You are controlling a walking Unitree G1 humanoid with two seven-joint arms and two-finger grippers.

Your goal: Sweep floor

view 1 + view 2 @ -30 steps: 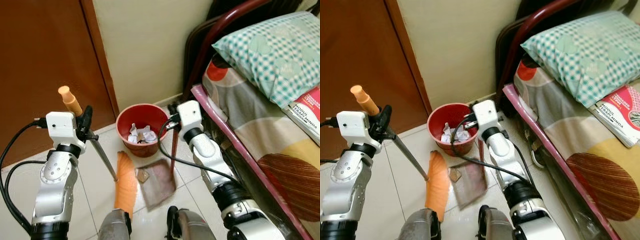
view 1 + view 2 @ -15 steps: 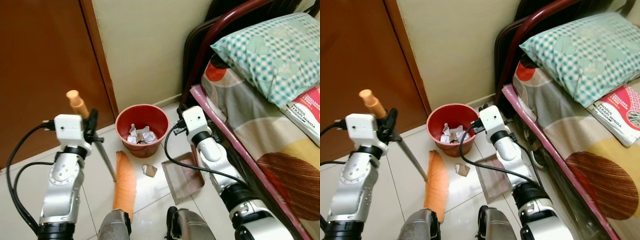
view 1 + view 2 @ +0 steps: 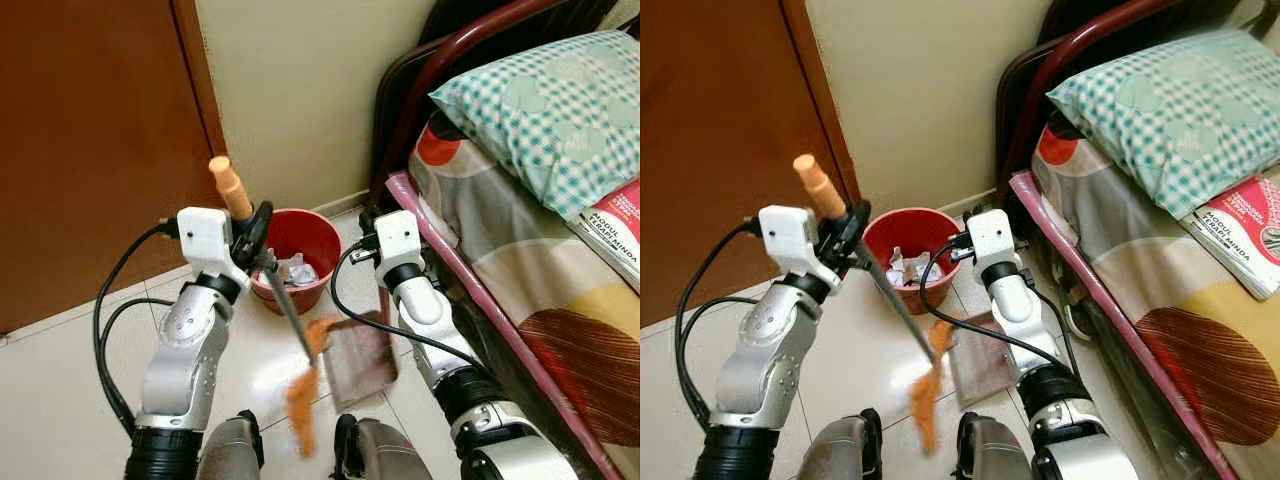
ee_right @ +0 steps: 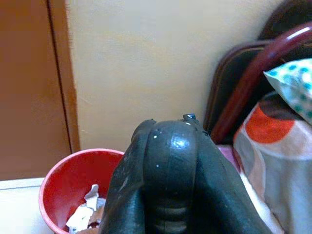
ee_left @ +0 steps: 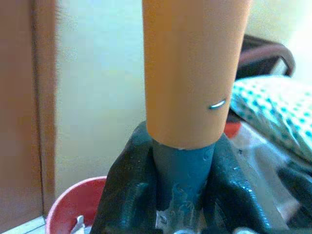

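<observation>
Near the red bucket (image 3: 297, 258), both robot arms are busy on the pale tile floor (image 3: 60, 400). That bucket stands against the cream wall (image 3: 290, 90), and it has crumpled white paper (image 3: 291, 270) inside.

On the door side of the bucket, the left gripper (image 3: 255, 240) squeezes its black fingers (image 5: 127, 195) tight around the broom (image 3: 270, 290). It holds the grey stick just under the orange handle end (image 3: 229, 187), and that end pokes up past the gripper. From there the stick slants down in front of the bucket to the orange bristles (image 3: 305, 395), which look blurry. These bristles are on the floor just in front of the bucket, right beside the dustpan (image 3: 358, 352).

On the bed side of the bucket is the right gripper (image 3: 366, 233). Its black fingers (image 4: 170, 161) are pressed close together, and I cannot tell what they hold. Below this arm, the dark dustpan sits on the floor, a little in front of the bucket.

Past the bucket on that side is a bed (image 3: 520, 270) with a dark red frame (image 3: 440, 50). It has a green checked pillow (image 3: 545, 110) and a red book (image 3: 615, 225) on it. A brown door (image 3: 90, 150) is on the other side of the bucket.
</observation>
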